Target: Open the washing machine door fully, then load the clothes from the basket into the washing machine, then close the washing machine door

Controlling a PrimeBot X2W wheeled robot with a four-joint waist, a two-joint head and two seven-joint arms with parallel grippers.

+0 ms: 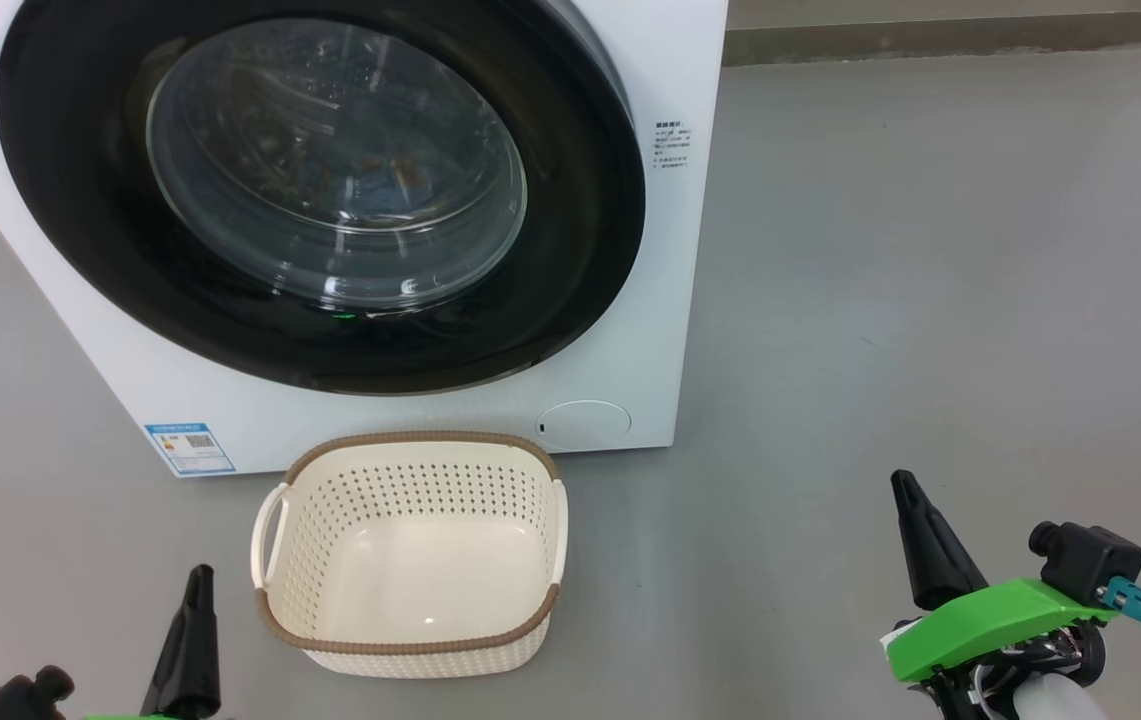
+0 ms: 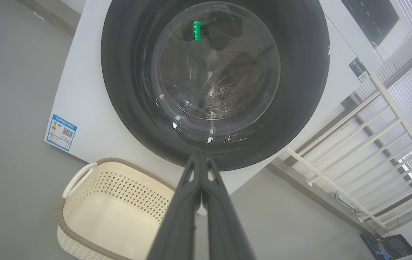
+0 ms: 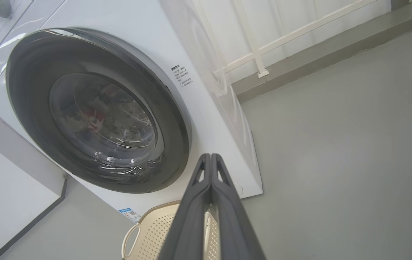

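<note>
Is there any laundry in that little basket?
No, the basket is empty: its cream floor and perforated walls are bare.

A smooth grey floor (image 1: 930, 300) carries the washing machine (image 1: 410, 412) at the frame's upper left and, just below it at lower centre, the basket (image 1: 410, 490), upright.

Left gripper (image 1: 200, 580) low at lower left of head view, dark fingers pressed together, pointing up. Right gripper (image 1: 908, 492) at lower right, fingers closed tip to tip, leaning slightly left, green wrist bracket (image 1: 990, 620) behind. Both empty.
</note>
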